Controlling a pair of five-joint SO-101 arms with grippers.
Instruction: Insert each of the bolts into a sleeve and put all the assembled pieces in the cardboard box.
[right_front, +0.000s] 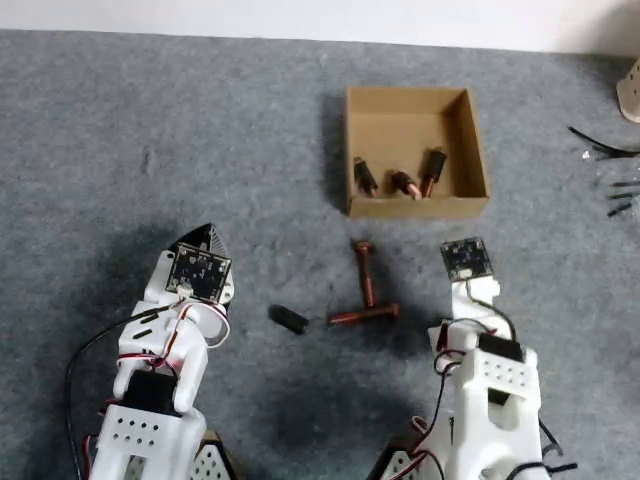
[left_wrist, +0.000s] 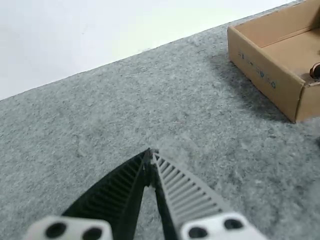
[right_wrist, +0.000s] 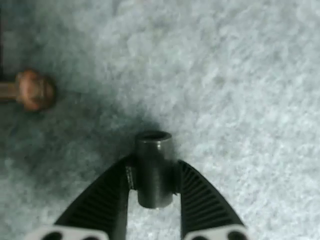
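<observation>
My right gripper is clamped on a black sleeve. Its ribbed fingers press the tube's two sides low down, so the open bore stands clear beyond the tips and points away from my wrist. My left gripper is pinched together on nothing, with its tips meeting high over the grey felt, well apart from the parts.

Near the held sleeve's mouth, off to one side, lies a copper bolt head. From above, two bolts lie loose between my arms: the crosswise bolt and the lengthwise bolt, meeting or nearly meeting in an L. A spare sleeve lies just beside the crosswise bolt's far end. The cardboard box beyond them holds three assembled pieces.

As I judge it, the step in hand is getting a bolt into the sleeve I hold. I should not regrip on the right, since the bore is already free of my fingers. My left gripper has to open and take one bolt close to its head, leaving the shank free. It should then come in straight along the bore, because a skewed entry could pivot the round tube between my pads. Since the bolts lie so close together, lifting one may drag the other.
</observation>
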